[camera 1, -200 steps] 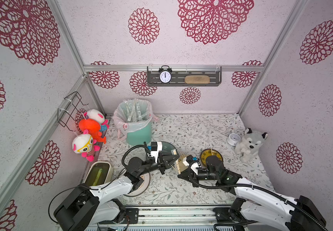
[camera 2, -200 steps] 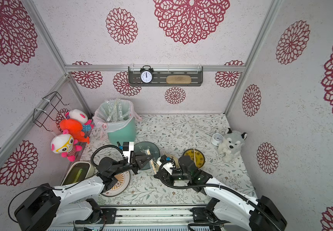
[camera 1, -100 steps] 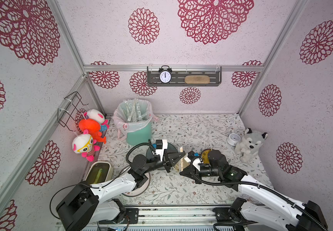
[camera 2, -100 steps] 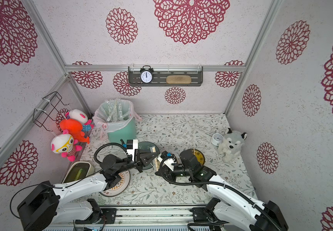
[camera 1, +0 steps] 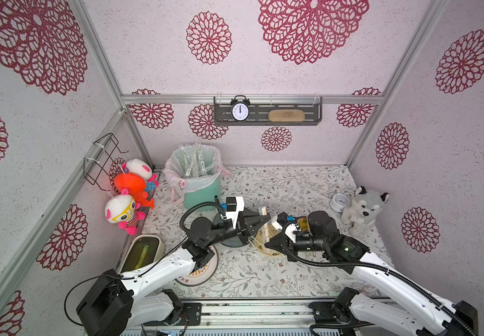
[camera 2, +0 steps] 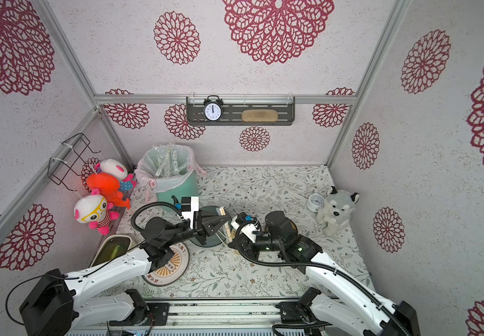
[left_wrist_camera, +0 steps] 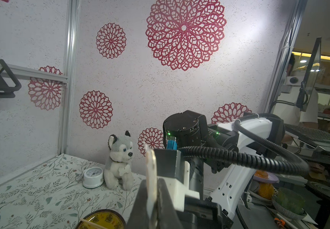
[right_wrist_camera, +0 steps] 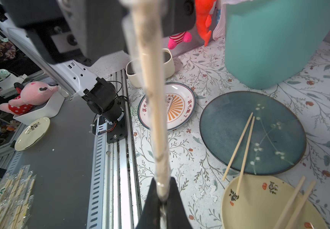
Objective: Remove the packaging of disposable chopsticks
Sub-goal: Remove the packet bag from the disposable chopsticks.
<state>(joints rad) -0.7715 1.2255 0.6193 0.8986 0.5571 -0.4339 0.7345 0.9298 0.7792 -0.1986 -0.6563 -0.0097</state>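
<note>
Two white and black robot arms meet over the middle of a leaf-patterned worktop [camera 1: 293,189], seen from above in both top views. The left fingers [left_wrist_camera: 140,200] are pressed together on one end of a pair of pale wooden chopsticks [right_wrist_camera: 154,111]. The right fingers [right_wrist_camera: 152,204] are pinched tight on the other end, so the pair hangs in the air between the two arms. A clear crinkly sleeve [right_wrist_camera: 133,59] wraps this pair. Beneath it on the worktop lie a dark blue-green plate [right_wrist_camera: 229,123] and, just to its right, a cream plate [right_wrist_camera: 249,208]. One bare pair of sticks [right_wrist_camera: 237,146] bridges both plates, and two more bare sticks [right_wrist_camera: 289,202] rest on the cream one. At the far left stands a teal bin [camera 1: 203,197] with a pink liner, holding empty sleeves [camera 1: 197,165]. A white plate with an orange sunburst [camera 1: 203,273] sits at the near left, partly under the left arm
</note>
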